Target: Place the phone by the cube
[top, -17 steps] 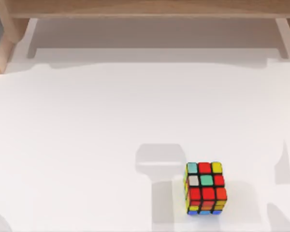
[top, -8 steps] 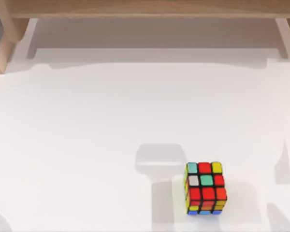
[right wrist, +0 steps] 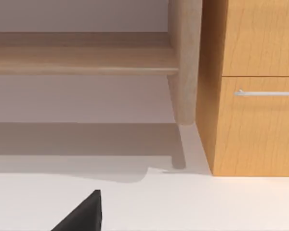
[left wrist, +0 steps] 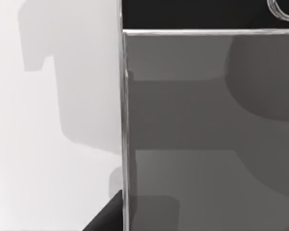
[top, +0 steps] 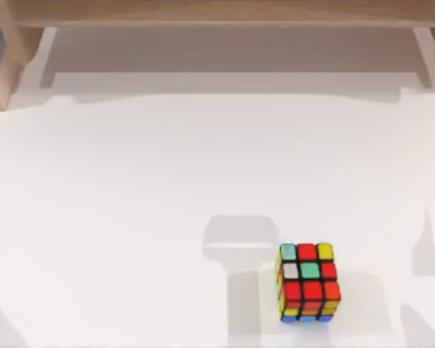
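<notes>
Under our left wrist camera the phone (left wrist: 207,130) lies close on the table (top: 130,203); the cube (top: 307,283) sits near-right. We cannot tell either pincer's state, so a blind descent risks skidding the phone.

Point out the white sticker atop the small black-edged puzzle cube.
On the cube, the left column's middle sticker; the other eight are green, red, yellow or orange.

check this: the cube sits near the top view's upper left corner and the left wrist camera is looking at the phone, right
Not quite. In the top view the cube sits near the lower right of the table, not the upper left. The left wrist view does look closely at the phone.
</notes>
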